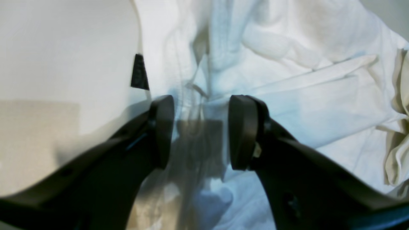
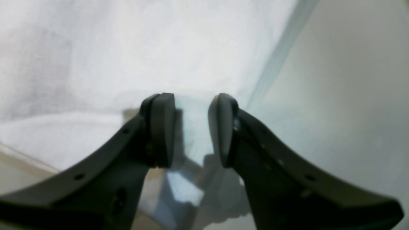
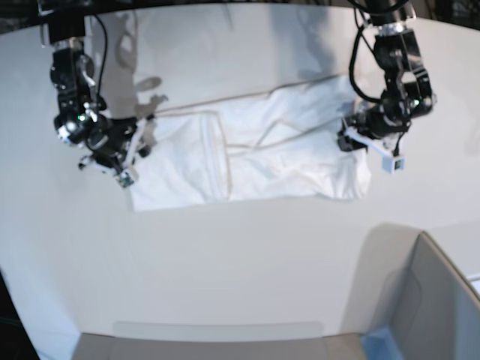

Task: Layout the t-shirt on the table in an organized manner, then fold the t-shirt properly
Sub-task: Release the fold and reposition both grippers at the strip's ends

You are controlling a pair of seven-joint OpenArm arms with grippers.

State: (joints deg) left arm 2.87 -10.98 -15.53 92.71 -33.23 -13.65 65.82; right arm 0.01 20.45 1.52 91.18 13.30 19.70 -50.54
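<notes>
Looking down from the base view, we see the t-shirt (image 3: pixel 251 154) lying as a long white strip across the far half of the table (image 3: pixel 225 262), with one arm at each end of it. Only this view gives us the whole cloth at once, plus the grey bin (image 3: pixel 439 307) at the near right corner. The cloth shows plain white here; we make out no print, only seams and a few raised folds running along its length.

The left wrist view gives us what the base view cannot: the small black tag (image 1: pixel 139 72) at the cloth's edge, just beside bare tabletop, and the bunched, creased folds spreading to the right. The left gripper (image 1: pixel 201 131) sits over that edge with its fingers (image 1: pixel 244 131) spread apart; wrinkled cloth shows in the gap between them, and we cannot tell whether the pads touch it.

The right wrist view is blurred, yet it shows us the other end up close: smooth white cloth filling the upper left, its edge running diagonally down toward the right gripper (image 2: pixel 191 127), bare table to the right. Those fingers (image 2: pixel 163 127) also stand apart, with the cloth's edge showing between them rather than pinched.
</notes>
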